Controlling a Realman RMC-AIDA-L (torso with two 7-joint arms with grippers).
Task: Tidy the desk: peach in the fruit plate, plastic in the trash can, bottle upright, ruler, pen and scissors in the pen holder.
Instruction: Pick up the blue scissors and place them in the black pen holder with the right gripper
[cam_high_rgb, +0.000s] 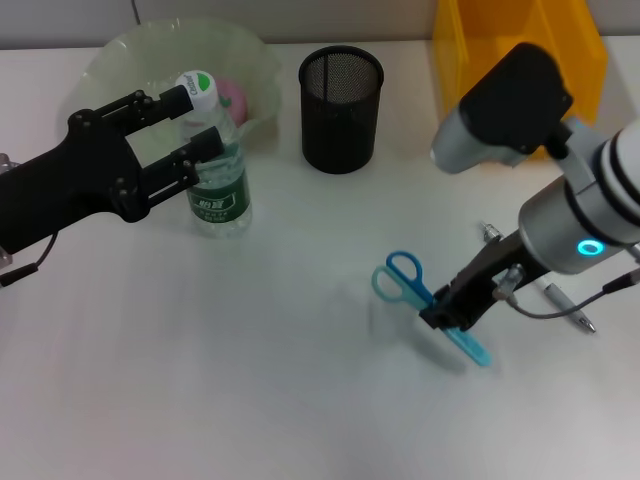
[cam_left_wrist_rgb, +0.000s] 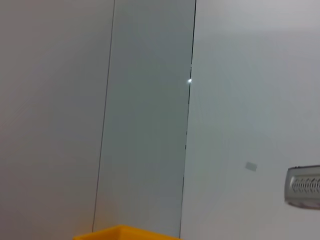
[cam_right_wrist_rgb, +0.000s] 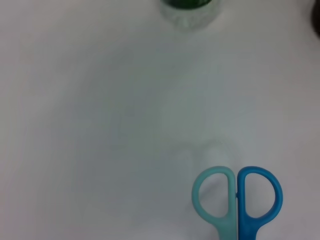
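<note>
So the bottle (cam_high_rgb: 213, 165) is seen standing upright on the white bench (cam_high_rgb: 250, 390), just in front of the pale green fruit plate (cam_high_rgb: 120, 55), with the peach (cam_high_rgb: 233, 97) peeking out pink behind its white and green cap. The left gripper (cam_high_rgb: 192, 124) is set around the neck and shoulder of the bottle, one finger by the cap and the other lower on the body; whether the bottle is actually pinched can't be told, but the fingers look spread fairly wide.

The scissors (cam_high_rgb: 425, 303) are clamped at the blade end by the right gripper (cam_high_rgb: 455, 310), low over the bench, with the two blue handle loops pointed toward the robot's left. The same loops (cam_right_wrist_rgb: 237, 197) are seen in the right wrist view.

The black mesh pen holder (cam_high_rgb: 341, 108) is placed near the back, with the yellow trash can (cam_high_rgb: 520, 50) off to its right. A pen (cam_high_rgb: 565, 305) is left lying on the bench just beside the right arm.
</note>
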